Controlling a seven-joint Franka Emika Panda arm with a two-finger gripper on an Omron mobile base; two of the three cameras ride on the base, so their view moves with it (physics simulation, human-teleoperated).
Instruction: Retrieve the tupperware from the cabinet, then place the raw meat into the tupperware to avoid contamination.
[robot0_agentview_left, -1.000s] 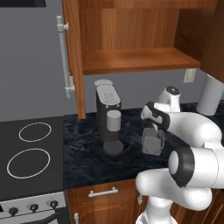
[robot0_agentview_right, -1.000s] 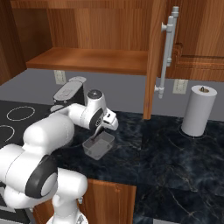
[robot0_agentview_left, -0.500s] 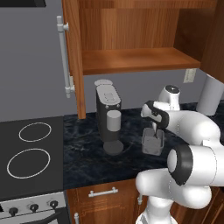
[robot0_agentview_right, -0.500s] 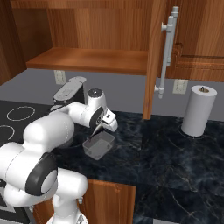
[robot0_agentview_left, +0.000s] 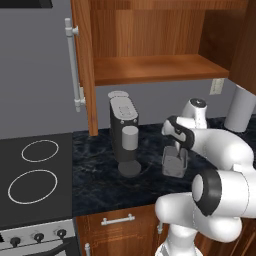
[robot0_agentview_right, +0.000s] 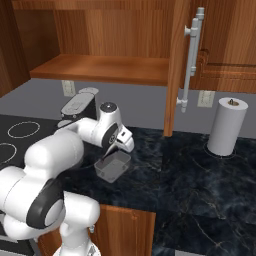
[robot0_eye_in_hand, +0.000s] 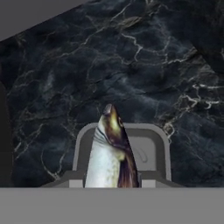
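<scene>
The gripper (robot0_agentview_right: 120, 148) is holding the raw meat (robot0_eye_in_hand: 111, 153) directly above the tupperware (robot0_agentview_right: 112, 166), which is sitting on the dark marble surface (robot0_agentview_right: 200, 175) beside the coffee machine (robot0_agentview_left: 125, 134). Releasing well means lowering further and staying centred, so the meat is dropping inside the walls.

The robot's arm (robot0_agentview_left: 220, 145) was glossy white, built of rounded, bulbous segments joined by dark grey rings, with a dark band at the wrist above its gripper (robot0_agentview_right: 119, 148).
</scene>
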